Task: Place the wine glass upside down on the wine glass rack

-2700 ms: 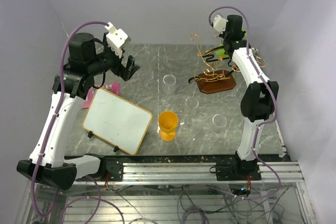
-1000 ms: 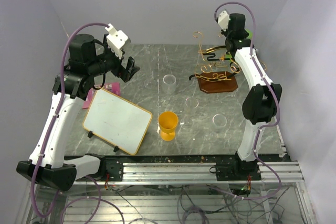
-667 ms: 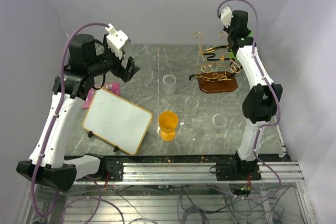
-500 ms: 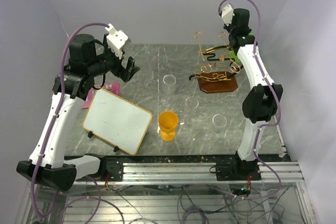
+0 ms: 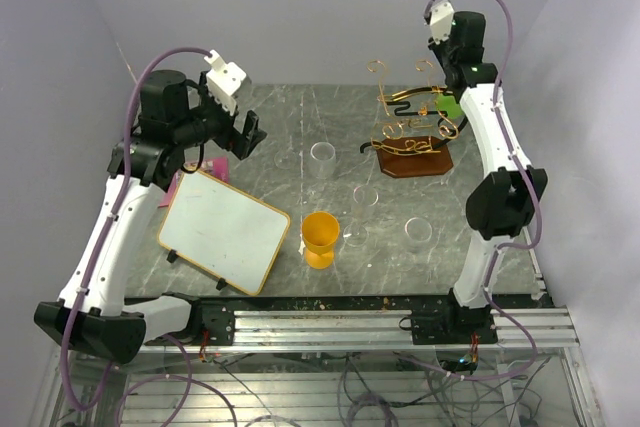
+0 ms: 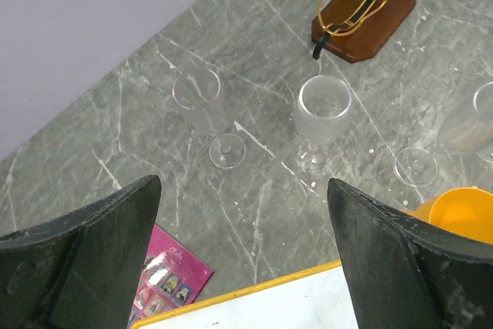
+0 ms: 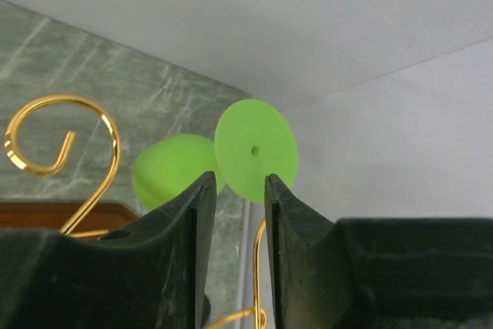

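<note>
1. Top external view: by the desk's [image 5: 420,272] near edge lie a whiteboard [image 5: 225,229], toward the near-left corner, and an orange cup [image 5: 320,237] about midway along. Neither belongs to this job.
2. Just beyond, several clear glasses [image 5: 417,232] stand upright across the middle of the desk, apart from one another.
3. Over the left side, the left pincer [image 6: 243,186] hangs in the air with its jaws spread wide, holding and touching nothing.
4. Near the far-right corner sits the rack [image 5: 412,157], its wooden base flat on the desk and its gold hooks curling upward.
5. Above the rack's right side, off the desk, the right pincer [image 7: 240,179] has its jaws drawn close together, with the green wine glass [image 7: 246,148] let go, hanging on the rack below them. The right wrist view shows the round foot facing the camera and the bowl beyond it, so the glass looks mostly turned over. The exact contact is hidden behind the fingers, but the rack seems to bear the glass, so I judge it released.
6. The step in hand, as I read it, is drawing the right pincer away from the hung glass. The next move calls for taking the empty pincer further from the rack. The stem is already in place, the foot rests on the wire with the bowl hanging down, and the grip has loosened.
</note>
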Controlling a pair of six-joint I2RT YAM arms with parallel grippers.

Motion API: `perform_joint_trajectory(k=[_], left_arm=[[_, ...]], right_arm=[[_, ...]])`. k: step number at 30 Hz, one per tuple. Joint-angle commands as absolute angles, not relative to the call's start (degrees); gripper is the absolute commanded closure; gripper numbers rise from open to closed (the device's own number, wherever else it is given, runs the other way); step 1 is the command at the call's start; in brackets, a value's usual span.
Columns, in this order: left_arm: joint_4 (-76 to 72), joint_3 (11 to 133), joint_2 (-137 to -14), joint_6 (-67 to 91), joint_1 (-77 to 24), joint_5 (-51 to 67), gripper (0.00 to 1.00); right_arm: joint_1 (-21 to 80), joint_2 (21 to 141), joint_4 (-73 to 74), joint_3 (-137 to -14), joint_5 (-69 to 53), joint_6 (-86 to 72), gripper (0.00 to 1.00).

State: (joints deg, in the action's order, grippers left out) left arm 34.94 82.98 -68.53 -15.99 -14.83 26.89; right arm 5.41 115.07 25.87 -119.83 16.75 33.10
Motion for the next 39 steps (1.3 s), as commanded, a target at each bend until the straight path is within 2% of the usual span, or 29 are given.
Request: perform_joint_trajectory(k=[1,7,13,19,29,39], left_arm=[[29.8,81.8,-69.5,-11.6,-14.7,22.8,0.01],[30.1,81.3,-71.8,-9.8,-16.3,25.1,0.0],[36.7,79.4,-73.3,-15.5,-25.0,24.8,0.03],[40.0,76.2,-74.8,-19.5,-33.4,25.9,0.09],[43.6,74.8,-81.5,-23.4,-41.2,24.2,0.15],[44.0,75.0,-87.2,-25.2,-45.6,20.6,0.37]], right_arm=[[5.0,106.6,27.6,-117.3,13.1,27.3,0.67],[4.9,97.8,31.8,-111.4,8.9,23.5,0.62],[5.0,88.2,36.7,-104.3,1.0,22.6,0.52],[5.0,78.1,39.5,-96.7,-6.2,22.3,0.26],[0.2,71.6,40.6,-91.1,-15.7,22.6,0.25],[-1.8,70.4,40.0,-90.2,-18.1,22.2,0.25]])
